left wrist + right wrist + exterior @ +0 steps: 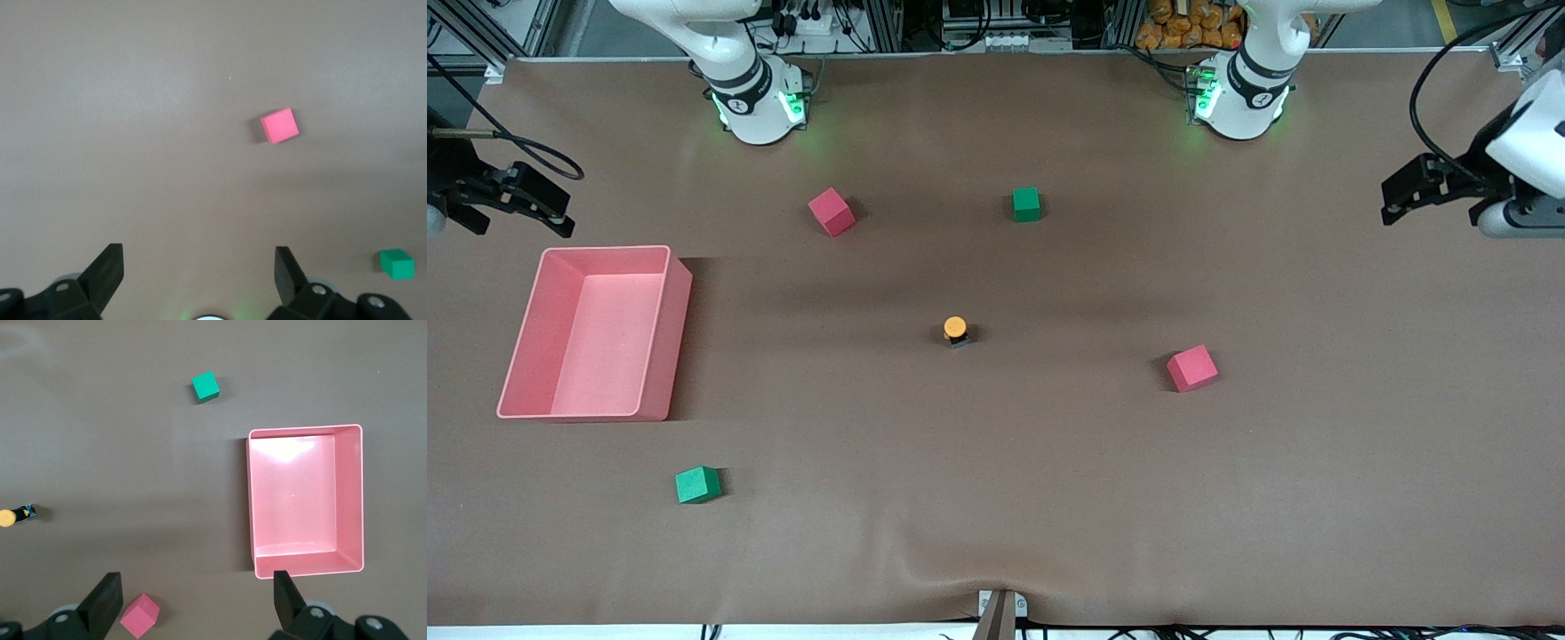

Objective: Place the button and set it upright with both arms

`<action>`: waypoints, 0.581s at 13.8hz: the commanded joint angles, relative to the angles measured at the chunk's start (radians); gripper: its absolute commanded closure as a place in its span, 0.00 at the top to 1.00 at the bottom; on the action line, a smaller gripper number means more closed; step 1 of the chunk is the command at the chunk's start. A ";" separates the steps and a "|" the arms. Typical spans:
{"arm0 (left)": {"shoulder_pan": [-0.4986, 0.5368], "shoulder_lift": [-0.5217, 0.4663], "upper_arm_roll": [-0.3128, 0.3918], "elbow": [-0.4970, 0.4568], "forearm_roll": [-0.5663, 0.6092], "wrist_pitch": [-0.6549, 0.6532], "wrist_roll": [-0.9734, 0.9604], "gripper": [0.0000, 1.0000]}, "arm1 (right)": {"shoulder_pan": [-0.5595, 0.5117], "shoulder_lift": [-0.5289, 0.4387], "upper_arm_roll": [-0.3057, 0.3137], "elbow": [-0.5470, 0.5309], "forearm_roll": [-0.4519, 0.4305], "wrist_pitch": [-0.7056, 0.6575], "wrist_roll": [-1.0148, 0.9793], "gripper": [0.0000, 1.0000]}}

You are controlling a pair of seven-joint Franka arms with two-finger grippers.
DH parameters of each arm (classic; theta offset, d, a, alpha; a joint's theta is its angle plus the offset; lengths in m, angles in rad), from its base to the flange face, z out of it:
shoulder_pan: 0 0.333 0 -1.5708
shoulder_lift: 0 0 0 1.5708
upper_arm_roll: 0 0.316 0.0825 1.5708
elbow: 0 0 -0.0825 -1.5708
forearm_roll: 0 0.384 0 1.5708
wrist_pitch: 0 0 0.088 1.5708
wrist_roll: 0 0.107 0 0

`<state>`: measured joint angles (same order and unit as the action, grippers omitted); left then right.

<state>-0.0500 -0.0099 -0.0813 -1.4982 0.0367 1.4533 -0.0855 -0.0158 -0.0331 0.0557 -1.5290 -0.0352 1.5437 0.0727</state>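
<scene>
The button (955, 331) stands upright mid-table, round orange cap atop a stubby black body. The left gripper (199, 267) and right gripper (193, 592) hang wide open over the table's ends, the left arm moving, the right waiting.

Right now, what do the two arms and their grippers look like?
Both arms are white with black joint bands and green-lit bases. The left gripper and right gripper are black, each with two wedge-shaped fingers. A black cable loops along each forearm.

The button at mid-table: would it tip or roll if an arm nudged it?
The button probably tips easily: its orange cap looks wider than its stubby black body. Once down, the round cap might let it roll. It looks small and rigid, likely light.
</scene>
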 commanded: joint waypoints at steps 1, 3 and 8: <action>-0.024 -0.071 0.015 -0.073 -0.021 0.001 0.016 1.00 | -0.019 0.007 0.012 0.018 0.014 -0.014 -0.002 1.00; -0.022 -0.087 0.015 -0.079 -0.031 -0.007 0.020 1.00 | -0.019 0.007 0.012 0.018 0.014 -0.013 -0.002 1.00; -0.024 -0.123 0.034 -0.114 -0.061 -0.010 0.020 1.00 | -0.019 0.007 0.012 0.018 0.014 -0.010 -0.002 1.00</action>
<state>-0.0663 -0.0930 -0.0765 -1.5810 0.0100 1.4464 -0.0853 -0.0158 -0.0331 0.0557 -1.5291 -0.0352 1.5436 0.0727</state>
